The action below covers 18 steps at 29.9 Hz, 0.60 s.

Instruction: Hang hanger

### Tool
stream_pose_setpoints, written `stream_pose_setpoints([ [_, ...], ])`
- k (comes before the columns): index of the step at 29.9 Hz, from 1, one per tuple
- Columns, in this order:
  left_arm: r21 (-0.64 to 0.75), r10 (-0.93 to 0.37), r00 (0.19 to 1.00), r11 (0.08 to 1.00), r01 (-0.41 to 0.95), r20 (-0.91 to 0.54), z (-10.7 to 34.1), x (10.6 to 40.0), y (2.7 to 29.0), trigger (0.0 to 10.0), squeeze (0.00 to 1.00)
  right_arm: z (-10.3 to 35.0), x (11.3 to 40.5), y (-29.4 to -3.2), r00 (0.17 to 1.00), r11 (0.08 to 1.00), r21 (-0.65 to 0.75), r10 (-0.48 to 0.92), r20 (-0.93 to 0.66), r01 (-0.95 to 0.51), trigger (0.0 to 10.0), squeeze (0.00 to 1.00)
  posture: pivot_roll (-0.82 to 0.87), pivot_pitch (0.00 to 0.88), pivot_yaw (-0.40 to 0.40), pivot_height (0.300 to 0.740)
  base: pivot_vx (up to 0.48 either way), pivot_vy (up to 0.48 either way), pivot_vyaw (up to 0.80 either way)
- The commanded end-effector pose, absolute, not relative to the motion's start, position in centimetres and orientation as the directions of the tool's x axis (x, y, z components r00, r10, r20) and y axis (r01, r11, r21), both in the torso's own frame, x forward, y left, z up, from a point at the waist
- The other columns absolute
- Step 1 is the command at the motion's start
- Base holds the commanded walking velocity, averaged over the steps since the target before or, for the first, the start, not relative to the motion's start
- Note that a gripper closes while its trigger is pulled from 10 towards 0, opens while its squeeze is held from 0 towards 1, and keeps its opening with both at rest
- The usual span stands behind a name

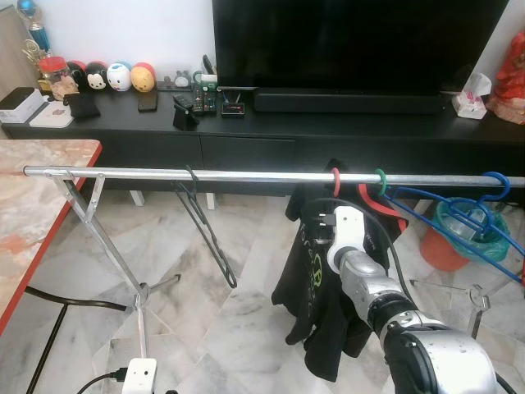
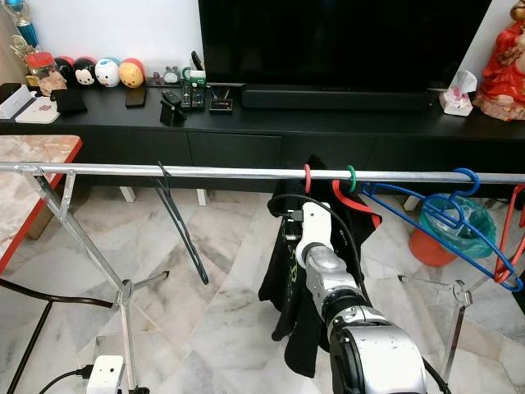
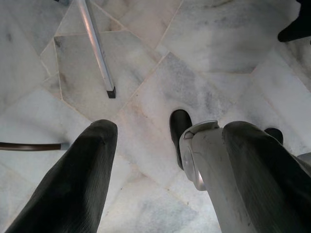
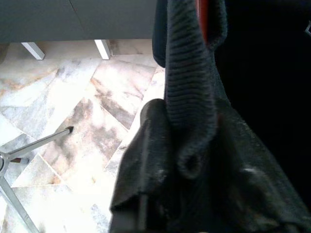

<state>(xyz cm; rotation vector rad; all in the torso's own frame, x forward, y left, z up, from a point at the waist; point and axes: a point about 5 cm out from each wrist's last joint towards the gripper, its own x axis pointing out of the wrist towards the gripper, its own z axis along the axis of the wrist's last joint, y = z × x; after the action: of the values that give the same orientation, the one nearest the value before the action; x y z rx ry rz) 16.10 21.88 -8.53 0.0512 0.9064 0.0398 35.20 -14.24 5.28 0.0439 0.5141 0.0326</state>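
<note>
The right gripper (image 4: 194,160) is clamped on the black shirt (image 1: 316,271), whose red plastic hanger (image 1: 335,182) already hooks the silver rail (image 1: 246,175); releasing seems left.

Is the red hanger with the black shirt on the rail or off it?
On. The red hanger hooks over the rail, and the black shirt hangs from it, with the right gripper at the shirt.

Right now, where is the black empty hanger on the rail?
The black hanger hangs from the metal rail left of centre in the head views, apart from the black shirt on the red hanger to its right.
</note>
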Motion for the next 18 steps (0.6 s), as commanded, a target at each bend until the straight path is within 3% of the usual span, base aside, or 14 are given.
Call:
stream_pose_setpoints([
  [1, 0.057, 0.062, 0.594, 0.998, -0.027, -0.802, -8.82, 15.36, 22.12, 10.0, 0.0, 4.97, 34.99, -14.49, 0.863, 0.998, 0.054, 0.036, -0.503, -0.01, 0.0, 0.0, 0.03, 0.001, -0.037, 0.74, 0.0, 0.0, 0.0],
  [18, 0.062, 0.068, 0.581, 0.998, -0.03, -0.811, -8.92, 15.17, 22.2, 10.0, 0.0, 5.5, 35.33, -14.57, 0.881, 0.999, 0.054, 0.03, -0.472, -0.005, 0.0, 0.0, 0.03, 0.0, -0.037, 0.74, 0.0, 0.0, 0.0],
])
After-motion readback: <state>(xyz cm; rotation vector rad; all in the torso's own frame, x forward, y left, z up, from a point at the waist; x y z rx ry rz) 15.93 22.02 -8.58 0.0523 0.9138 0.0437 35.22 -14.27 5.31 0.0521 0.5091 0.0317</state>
